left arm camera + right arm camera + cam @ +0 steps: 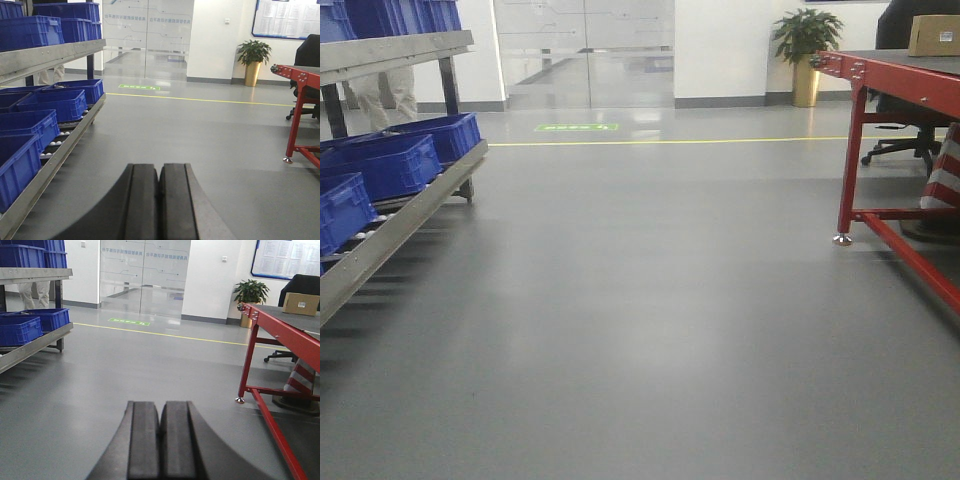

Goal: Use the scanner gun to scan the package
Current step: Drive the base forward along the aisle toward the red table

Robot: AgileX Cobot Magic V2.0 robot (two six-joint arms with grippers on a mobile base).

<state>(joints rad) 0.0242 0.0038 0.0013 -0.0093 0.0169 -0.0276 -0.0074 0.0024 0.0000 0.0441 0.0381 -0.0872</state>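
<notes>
Floor is lying open between the robot and the work area, so the mobile base is facing a long approach before either arm is reaching anything; heading drift during that drive is the first hazard. The shelving rack is running along the robot's left. The red table is standing on its right, with a leg and a low brace projecting toward the lane. A base tracking too far to either side is risking contact with the rack rail or the table foot. Blue crates are sitting on the rack, where a swinging left arm could be catching a rim. The package is resting on the far part of the table top, well apart from both arms, with its white label facing the cameras. Stopping short is leaving it out of reach, and nudging it could be turning the label away. The left gripper and the right gripper are both showing their pads pressed together and are gripping nothing. A reach made in that condition is likely to be pushing an object rather than taking hold of it. The scanner gun is not appearing in any view, so its position is unconfirmed, and an approach planned without locating it is risking a wasted move.
</notes>
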